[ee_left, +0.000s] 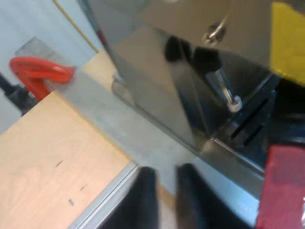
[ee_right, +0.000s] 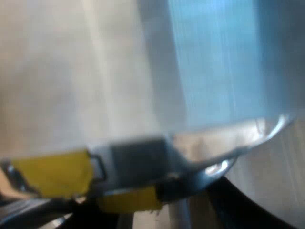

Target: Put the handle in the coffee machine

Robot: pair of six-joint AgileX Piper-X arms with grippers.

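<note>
Our left gripper [ee_left: 164, 191] hangs slightly parted and empty over the table [ee_left: 57, 157], near the machine [ee_left: 162, 81]. How our right gripper [ee_right: 157, 217] stands, we cannot tell.

The espresso machine [ee_left: 157, 86] stands on the table [ee_left: 47, 157].

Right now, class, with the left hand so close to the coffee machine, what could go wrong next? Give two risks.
1. The left hand hangs low beside the espresso machine; swinging inward could strike the thin metal rod sticking out near its base.
2. Pulling back along the table might snag the red clamp at its edge.
</note>
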